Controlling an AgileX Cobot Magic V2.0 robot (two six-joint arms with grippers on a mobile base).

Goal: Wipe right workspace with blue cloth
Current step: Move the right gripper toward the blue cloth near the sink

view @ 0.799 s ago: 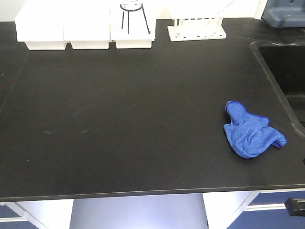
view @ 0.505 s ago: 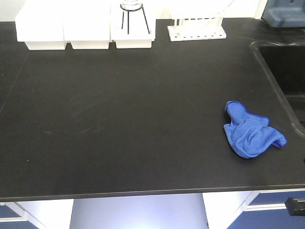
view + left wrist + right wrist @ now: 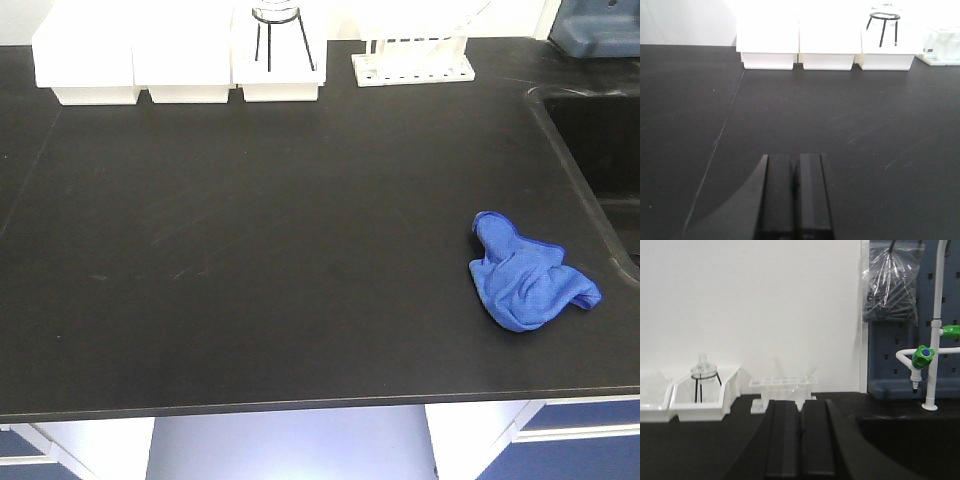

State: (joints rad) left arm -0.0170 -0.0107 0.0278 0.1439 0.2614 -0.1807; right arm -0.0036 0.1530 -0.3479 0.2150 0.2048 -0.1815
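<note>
Cloth: the blue cloth (image 3: 528,283) lies bunched up & wrinkly at the right of the front view, near the btm edge of the table. Nothing is touching it.
Table: a wide black table (image 3: 280,250), flat & dull, w/ faint pale smudges & scratches left of the middle. A thin line runs across it at the far left.
Sink: a black sink (image 3: 600,140) is sunk into the table at the upper right. The cloth sits just beside its rim.
Back row: white trays (image 3: 180,60) stand side by side along the top edge. A black wire stand (image 3: 278,35) w/ a glass on it is in the right-hand tray. A white tube rack (image 3: 412,62) is next to them.
Room: a plain white wall (image 3: 750,305) is behind the trays. A blue peg board (image 3: 900,365) is at the right, w/ a clear bag (image 3: 892,285) hanging on it. A white tap w/ a green knob (image 3: 922,356) stands over the sink.
Left gripper (image 3: 795,159): both fingers pressed together, nothing between them, low over the bare table.
Right gripper (image 3: 800,405): fingers pressed together too, pinching nothing, pointing at the back wall.
</note>
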